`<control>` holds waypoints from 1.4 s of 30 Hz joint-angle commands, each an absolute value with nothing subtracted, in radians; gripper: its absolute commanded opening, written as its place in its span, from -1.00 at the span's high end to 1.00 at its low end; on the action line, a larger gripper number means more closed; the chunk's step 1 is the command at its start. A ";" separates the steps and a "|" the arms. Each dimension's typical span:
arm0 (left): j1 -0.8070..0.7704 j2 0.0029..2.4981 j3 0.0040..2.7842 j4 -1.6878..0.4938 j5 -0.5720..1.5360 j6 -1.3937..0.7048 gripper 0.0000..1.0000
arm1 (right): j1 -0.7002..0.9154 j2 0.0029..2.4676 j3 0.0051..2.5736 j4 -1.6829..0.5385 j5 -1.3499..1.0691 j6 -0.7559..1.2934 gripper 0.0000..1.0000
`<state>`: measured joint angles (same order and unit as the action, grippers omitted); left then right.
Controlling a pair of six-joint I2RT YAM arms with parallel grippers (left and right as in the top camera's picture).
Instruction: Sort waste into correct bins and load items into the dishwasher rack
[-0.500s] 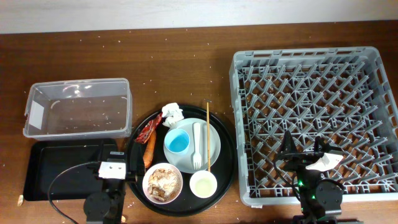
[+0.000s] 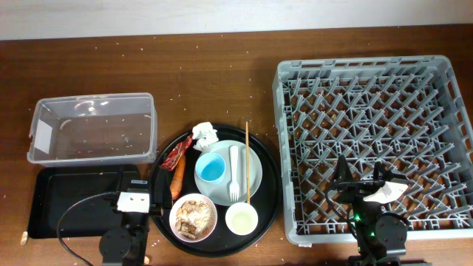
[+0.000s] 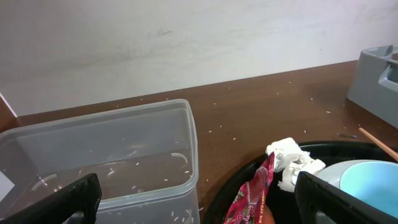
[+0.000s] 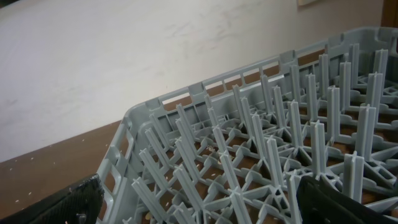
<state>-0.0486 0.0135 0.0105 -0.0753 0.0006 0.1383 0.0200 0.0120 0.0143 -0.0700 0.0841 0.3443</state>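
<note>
On the round black tray lie a crumpled white tissue, a red wrapper, an orange carrot, a white bowl of beige scraps and a small white cup. The grey plate there bears a light blue cup and a white fork. The clear tub and shallow black tray are at the left. The grey rack is at the right. My left gripper is open and empty beside the carrot. My right gripper is open and empty over the rack.
A thin wooden stick lies across the plate. In the left wrist view the tub, tissue, wrapper and blue cup lie ahead. The right wrist view shows the rack's pegs. Crumbs dot the table.
</note>
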 commanded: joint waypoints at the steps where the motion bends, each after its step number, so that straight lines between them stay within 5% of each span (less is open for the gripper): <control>1: -0.045 0.007 0.009 -0.082 -0.010 0.149 -0.99 | 0.014 0.007 0.006 -0.072 0.082 0.352 -0.97; 6: -0.045 0.007 0.009 -0.081 -0.002 0.151 -0.98 | 0.015 0.007 0.006 -0.073 0.057 0.353 -0.97; 10: -0.045 0.007 0.010 0.035 0.409 0.143 -0.98 | 0.015 0.007 0.052 -0.104 -0.307 0.352 -0.97; 13: -0.045 0.014 0.141 0.152 0.528 -0.133 -0.98 | 0.015 0.019 0.320 -0.267 -0.359 0.328 -0.96; 19: -0.045 0.433 0.857 -0.565 0.539 -0.164 -0.98 | 0.015 0.605 1.200 -1.008 -0.299 0.239 -0.97; 21: -0.046 0.689 1.131 -0.846 0.543 -0.164 -0.98 | 0.015 0.786 1.383 -1.086 -0.303 0.240 -0.97; 25: -0.070 0.977 1.249 -1.058 0.657 -0.164 -0.98 | 0.015 0.962 1.423 -1.210 -0.374 0.241 -0.97; 30: -0.212 1.280 1.245 -1.225 0.323 -0.112 -0.98 | 0.015 1.075 1.423 -1.297 -0.374 0.243 -0.97; 33: -0.371 1.517 1.245 -1.160 0.073 -0.256 -0.64 | 0.015 1.088 1.423 -1.299 -0.374 0.243 -0.97; 39: -0.395 1.756 1.245 -0.953 -0.023 -0.258 0.03 | 0.015 1.089 1.423 -1.333 -0.374 0.243 -0.97; 40: -0.395 1.756 1.246 -0.952 -0.019 -0.258 0.67 | 0.015 1.089 1.423 -1.336 -0.374 0.243 -0.97; 41: -0.395 1.755 1.259 -0.973 0.002 -0.258 1.00 | 0.015 1.089 1.423 -1.337 -0.374 0.243 -0.97; 42: -0.395 1.751 1.286 -1.009 0.033 -0.258 1.00 | 0.015 1.089 1.423 -1.338 -0.374 0.243 -0.97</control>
